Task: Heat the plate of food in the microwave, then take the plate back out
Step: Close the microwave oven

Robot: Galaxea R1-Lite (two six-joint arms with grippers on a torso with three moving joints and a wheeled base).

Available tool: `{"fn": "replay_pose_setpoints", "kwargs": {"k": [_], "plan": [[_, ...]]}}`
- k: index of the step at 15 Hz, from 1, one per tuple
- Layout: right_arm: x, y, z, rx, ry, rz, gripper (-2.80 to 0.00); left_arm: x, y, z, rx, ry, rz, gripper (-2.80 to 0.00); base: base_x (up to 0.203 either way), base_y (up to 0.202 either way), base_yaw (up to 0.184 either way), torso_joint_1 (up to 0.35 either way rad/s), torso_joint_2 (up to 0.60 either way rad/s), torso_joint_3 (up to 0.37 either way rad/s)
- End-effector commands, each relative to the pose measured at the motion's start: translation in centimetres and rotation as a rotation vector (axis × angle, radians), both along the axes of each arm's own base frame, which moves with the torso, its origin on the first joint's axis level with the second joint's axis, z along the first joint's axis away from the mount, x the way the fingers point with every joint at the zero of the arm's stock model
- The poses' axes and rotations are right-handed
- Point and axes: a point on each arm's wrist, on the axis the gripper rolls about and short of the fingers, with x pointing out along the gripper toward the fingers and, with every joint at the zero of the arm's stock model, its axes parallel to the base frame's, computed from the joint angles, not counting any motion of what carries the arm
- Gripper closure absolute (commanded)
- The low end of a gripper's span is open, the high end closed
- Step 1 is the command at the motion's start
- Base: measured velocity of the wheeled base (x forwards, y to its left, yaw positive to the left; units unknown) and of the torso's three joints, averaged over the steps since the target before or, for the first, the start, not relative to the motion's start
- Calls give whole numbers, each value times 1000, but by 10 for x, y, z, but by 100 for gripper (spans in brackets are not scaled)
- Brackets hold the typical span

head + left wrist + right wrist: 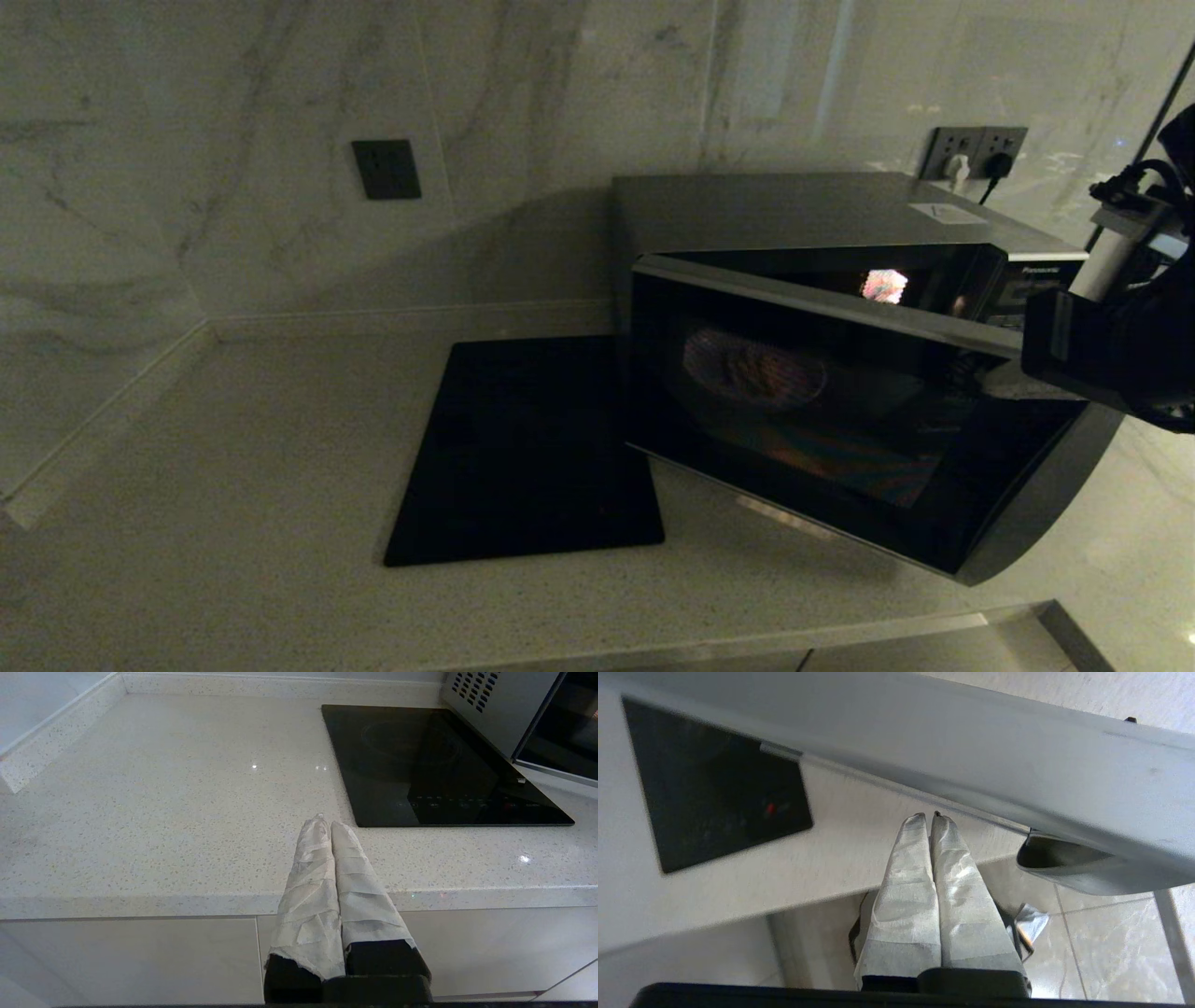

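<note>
A: Looking from the head view, where does the door sit from the right gripper (930, 816)?

B: The microwave (803, 215) has its door (822, 420) swung partly open, and the door's free edge lies just ahead of the jaws, which are clenched on nothing. Its long top edge runs crosswise to the fingers.

A: And the plate of food (754, 366)?

B: Beyond the jaws, behind the dark glass, a pale round shape inside the cavity; the fries are on it.

A: Which arm is nearer?

B: The right, plainly. The left gripper (330, 822) hangs clenched and empty near the front edge of the counter (163, 812), well apart from the door, beside the black glass square (430, 765).
</note>
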Motion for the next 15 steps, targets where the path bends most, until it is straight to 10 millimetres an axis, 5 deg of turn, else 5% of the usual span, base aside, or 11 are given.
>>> {"fn": "replay_pose_setpoints", "kwargs": {"k": [1, 15], "plan": [[13, 3, -7, -13, 11, -20, 0, 0, 0, 0, 0, 0, 0, 0, 0, 0, 0, 0, 0, 0], [51, -13, -33, -4, -121, -111, 0, 0, 0, 0, 0, 0, 0, 0, 0, 0, 0, 0, 0, 0]]}}
